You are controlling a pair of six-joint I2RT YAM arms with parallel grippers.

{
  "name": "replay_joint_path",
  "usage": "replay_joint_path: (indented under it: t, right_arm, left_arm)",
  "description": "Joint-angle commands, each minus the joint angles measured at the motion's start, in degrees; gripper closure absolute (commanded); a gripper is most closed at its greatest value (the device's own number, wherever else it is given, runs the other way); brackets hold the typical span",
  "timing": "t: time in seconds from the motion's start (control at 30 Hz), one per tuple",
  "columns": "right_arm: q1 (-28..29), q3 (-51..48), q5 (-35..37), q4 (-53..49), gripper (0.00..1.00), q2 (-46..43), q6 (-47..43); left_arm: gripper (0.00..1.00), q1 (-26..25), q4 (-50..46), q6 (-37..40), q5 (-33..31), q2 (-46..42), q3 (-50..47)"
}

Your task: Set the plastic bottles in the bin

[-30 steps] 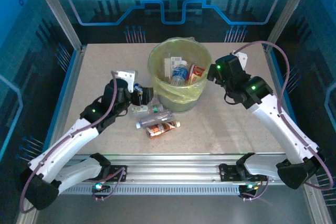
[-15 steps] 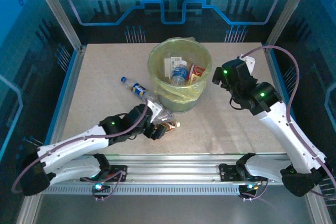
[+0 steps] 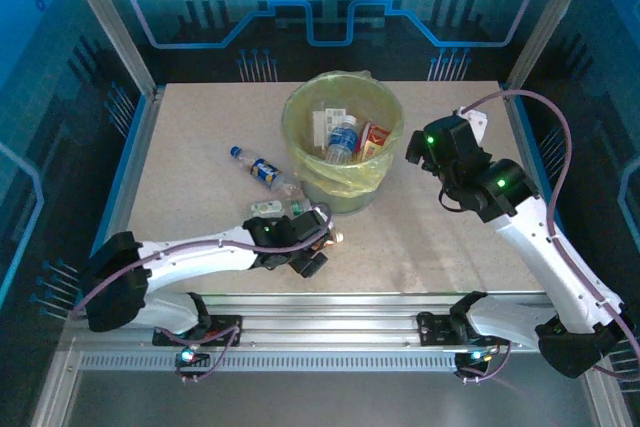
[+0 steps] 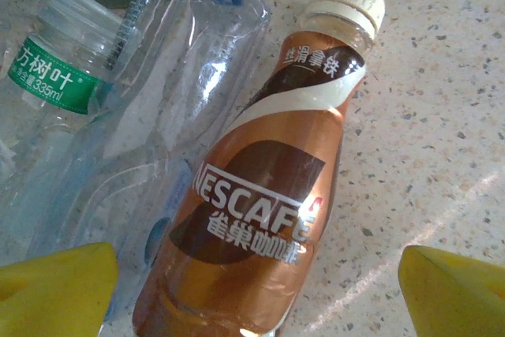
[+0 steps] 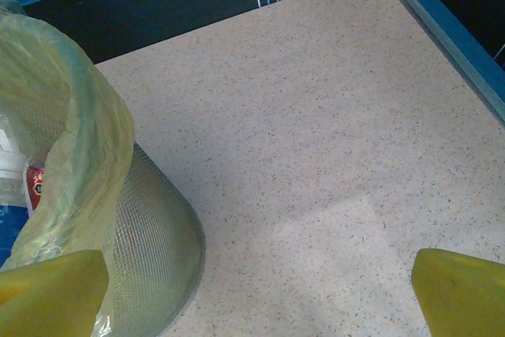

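Brown coffee bottle [image 4: 260, 203] lies between spread left fingers [image 4: 55, 286], untouched; right fingers [image 5: 461, 293] spread, empty, beside bin [image 5: 150, 258].

1. Left arm [image 3: 190, 252] stretched low across the lower centre of the top view; left gripper [image 3: 312, 253] jaws spread wide (yellow fingertips [image 4: 55, 286] at wrist view's bottom corners).
2. Right arm [image 3: 540, 237] bent, right side; right gripper [image 3: 414, 143] raised, jaws wide apart.

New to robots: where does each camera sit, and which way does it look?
Top external: above and behind, overlooking table, bin, left arm, right arm.
Left wrist: on left arm, facing down at Nescafé bottle; left gripper's fingertips show.
Right wrist: on right arm, facing bin and table; right gripper's fingertips show.
Shared: bin, top and right wrist.
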Motion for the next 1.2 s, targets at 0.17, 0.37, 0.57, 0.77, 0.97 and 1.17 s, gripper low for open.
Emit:
replay_joint_path:
  t: [0.17,0.37,0.57,0.77,0.97,1.17]
  right_arm:
    - [-0.93,0.9,1.14,-0.22,0.0,1.0,0.4]
    - [-0.91,1.46,0.87,-0.03,0.0,2.21,0.16]
    - [-0.9,1.66,0.87,-0.03,0.0,2.48,0.03]
    - [-0.9,1.26,0.9,0.19,0.0,2.53,-0.08]
    - [-0.95,1.22,1.14,0.14,0.0,2.44,-0.15]
    - [-0.99,0.78,1.2,0.19,0.0,2.35,-0.07]
  left_arm:
    - [0.07,-0.69,-5.34,-1.78,-5.11,5.25,3.57]
    - [0.15,-2.16,-6.64,-2.04,-5.47,8.4,5.14]
    - [0.2,-3.98,-7.44,-3.06,-4.79,9.87,6.04]
    - [0.24,-4.41,-7.56,-4.2,-3.82,11.07,6.68]
    - [0.22,-4.47,-6.77,-4.86,-3.17,12.58,7.11]
    - [0.22,-4.47,-5.94,-5.22,-2.15,14.47,7.51]
